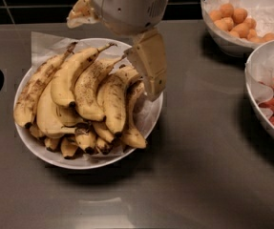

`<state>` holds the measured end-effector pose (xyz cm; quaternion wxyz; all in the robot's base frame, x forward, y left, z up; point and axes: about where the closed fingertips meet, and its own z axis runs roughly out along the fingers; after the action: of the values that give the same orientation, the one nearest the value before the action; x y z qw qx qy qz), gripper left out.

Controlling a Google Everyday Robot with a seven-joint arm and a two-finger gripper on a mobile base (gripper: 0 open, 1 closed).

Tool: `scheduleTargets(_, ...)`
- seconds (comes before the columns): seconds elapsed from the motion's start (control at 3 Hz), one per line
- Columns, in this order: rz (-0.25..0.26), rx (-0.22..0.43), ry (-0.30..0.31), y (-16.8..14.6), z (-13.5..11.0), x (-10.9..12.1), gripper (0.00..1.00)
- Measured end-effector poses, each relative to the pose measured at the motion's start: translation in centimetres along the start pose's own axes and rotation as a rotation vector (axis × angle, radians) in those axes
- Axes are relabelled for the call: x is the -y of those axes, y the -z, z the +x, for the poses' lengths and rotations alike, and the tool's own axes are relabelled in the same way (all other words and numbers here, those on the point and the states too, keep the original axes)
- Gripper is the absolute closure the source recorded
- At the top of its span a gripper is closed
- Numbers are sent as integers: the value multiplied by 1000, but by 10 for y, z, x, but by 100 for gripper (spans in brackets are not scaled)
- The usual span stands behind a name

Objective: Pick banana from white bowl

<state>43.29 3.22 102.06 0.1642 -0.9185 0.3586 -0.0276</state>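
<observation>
Back right: I see a white bowl of orange balls (222,44).
Right edge: white bowl of red chunks (253,97).
Gripper (113,56): above brown-speckled bananas (115,104).
</observation>
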Motion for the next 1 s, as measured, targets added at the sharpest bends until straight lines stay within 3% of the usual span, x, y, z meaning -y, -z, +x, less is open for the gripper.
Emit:
scheduleTargets(0.33,-25,12,147,-21,-23,52,0)
scheduleTargets(0.67,-54,39,244,-50,-40,89,0)
scheduleTargets(1.0,-104,54,285,-78,-47,101,0)
